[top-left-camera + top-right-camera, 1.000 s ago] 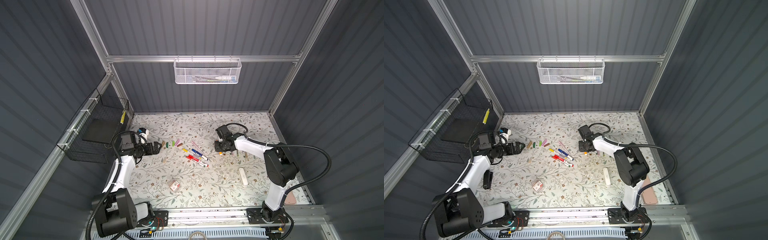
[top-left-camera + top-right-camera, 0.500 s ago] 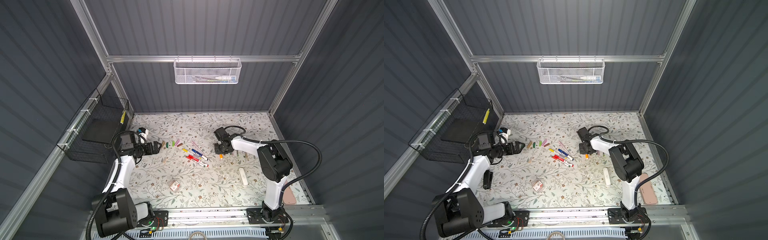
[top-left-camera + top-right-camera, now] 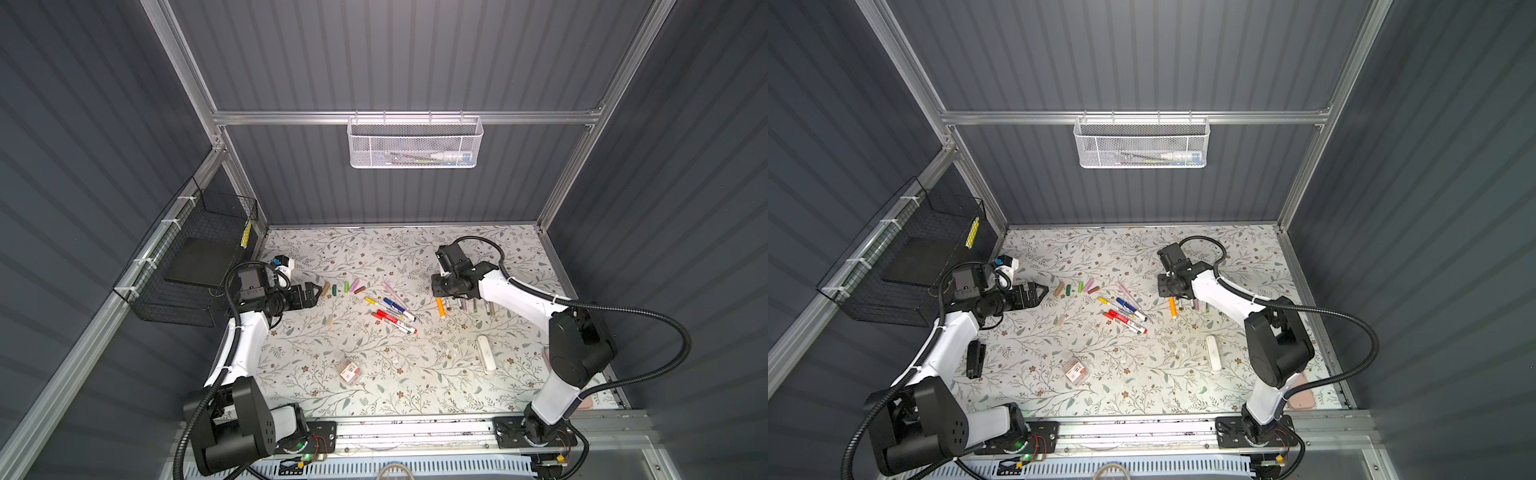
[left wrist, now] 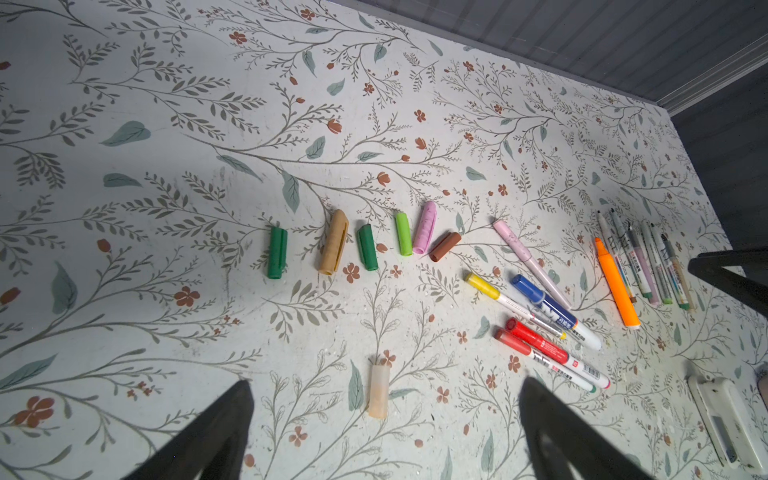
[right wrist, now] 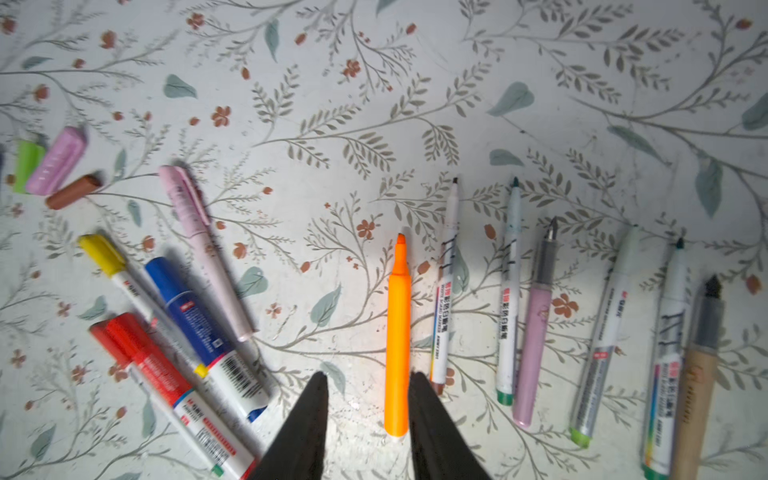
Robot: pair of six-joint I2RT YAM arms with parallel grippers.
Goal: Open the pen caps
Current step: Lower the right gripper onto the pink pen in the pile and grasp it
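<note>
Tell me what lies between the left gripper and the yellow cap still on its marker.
The row of loose caps lies flat between the open left gripper and the yellow cap, with its brown cap nearest. A raised gripper could probably pass over them. Nothing taller is visible there.

Coloured pen caps [image 4: 367, 248] lie rowed on the floral table [image 4: 166, 124].

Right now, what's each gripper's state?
left gripper: open, empty.
right gripper: open, empty, raised above the uncapped orange plastic highlighter pen, which lies on the table.
</note>
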